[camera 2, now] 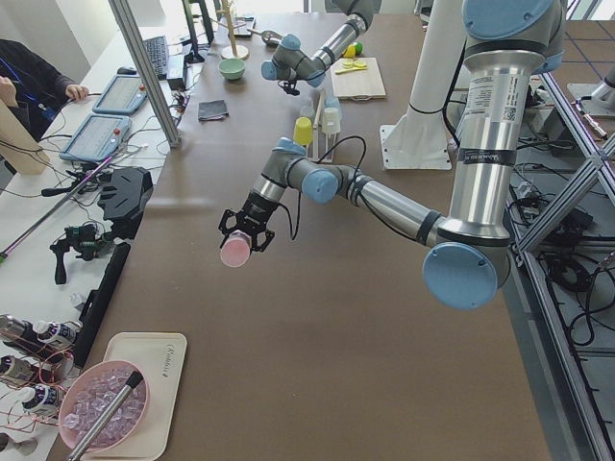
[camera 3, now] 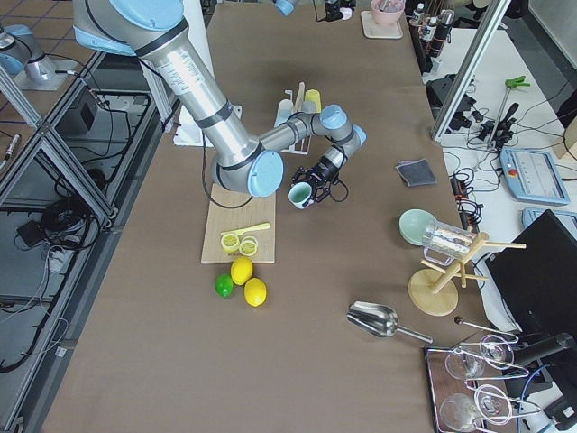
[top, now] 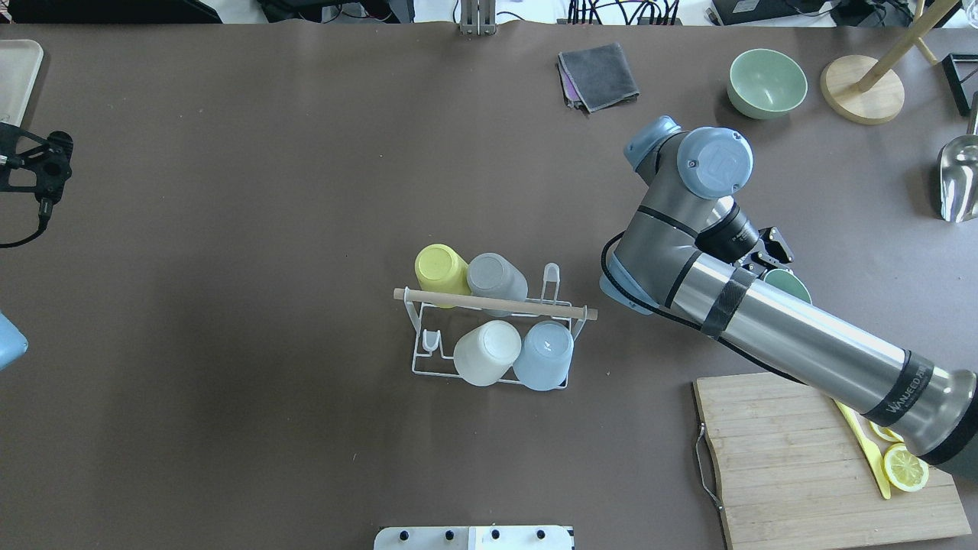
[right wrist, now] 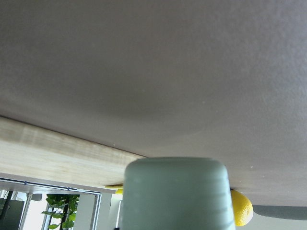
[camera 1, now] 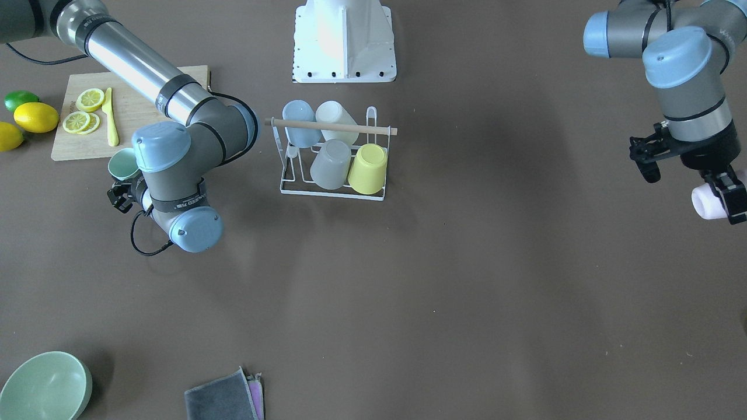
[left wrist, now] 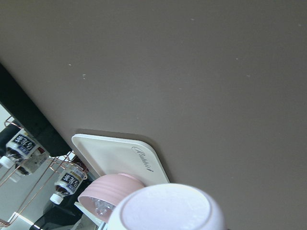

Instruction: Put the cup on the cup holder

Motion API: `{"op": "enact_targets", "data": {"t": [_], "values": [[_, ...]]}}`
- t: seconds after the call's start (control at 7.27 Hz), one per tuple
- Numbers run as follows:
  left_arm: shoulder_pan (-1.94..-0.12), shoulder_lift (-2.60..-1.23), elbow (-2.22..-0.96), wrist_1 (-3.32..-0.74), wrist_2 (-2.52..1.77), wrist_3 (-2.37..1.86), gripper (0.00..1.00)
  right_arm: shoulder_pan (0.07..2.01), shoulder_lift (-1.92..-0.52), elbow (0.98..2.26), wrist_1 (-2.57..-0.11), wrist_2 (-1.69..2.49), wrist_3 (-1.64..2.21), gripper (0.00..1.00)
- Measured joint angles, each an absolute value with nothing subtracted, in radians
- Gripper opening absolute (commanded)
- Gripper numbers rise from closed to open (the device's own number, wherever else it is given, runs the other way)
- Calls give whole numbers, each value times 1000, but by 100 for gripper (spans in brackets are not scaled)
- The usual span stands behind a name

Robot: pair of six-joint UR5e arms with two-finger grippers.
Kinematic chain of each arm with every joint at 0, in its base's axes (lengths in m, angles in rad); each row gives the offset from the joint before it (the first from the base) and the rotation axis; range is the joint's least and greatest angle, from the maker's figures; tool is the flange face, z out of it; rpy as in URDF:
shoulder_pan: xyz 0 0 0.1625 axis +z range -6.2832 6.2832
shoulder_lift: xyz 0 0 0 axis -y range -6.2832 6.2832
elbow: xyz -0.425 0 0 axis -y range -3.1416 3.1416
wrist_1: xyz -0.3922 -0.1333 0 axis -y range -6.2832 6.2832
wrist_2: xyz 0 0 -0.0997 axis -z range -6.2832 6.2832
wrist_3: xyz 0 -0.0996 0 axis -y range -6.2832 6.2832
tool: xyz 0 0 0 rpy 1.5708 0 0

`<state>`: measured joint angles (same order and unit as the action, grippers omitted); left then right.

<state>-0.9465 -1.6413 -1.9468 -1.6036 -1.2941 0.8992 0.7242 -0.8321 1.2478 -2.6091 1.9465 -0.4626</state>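
Note:
The cup holder [camera 1: 332,193] is a white wire rack with a wooden rod [top: 497,304] on top, standing mid-table with several cups upside down on its prongs. My right gripper [camera 1: 122,185] is shut on a pale green cup [camera 1: 124,164], held to the rack's side by the cutting board. This green cup [right wrist: 175,194] fills the bottom of the right wrist view. Far off on the other side, my left gripper [camera 1: 723,198] is shut on a pink cup [camera 1: 707,202], held above the table. The pink cup [left wrist: 168,208] also shows in the left wrist view.
A wooden cutting board [camera 1: 131,111] carries lemon slices and a yellow knife, with lemons [camera 1: 36,116] and a lime beside it. A green bowl [camera 1: 44,385] and a grey cloth [camera 1: 224,396] sit at the table's far edge. A white tray [left wrist: 120,153] lies near the table's edge.

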Motion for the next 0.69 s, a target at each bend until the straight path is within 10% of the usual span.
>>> {"op": "enact_targets", "data": {"t": [0.69], "values": [[-993, -1641, -1990, -1814, -1511, 739, 49, 821, -936, 1732, -2671, 1960, -443, 45]]}}
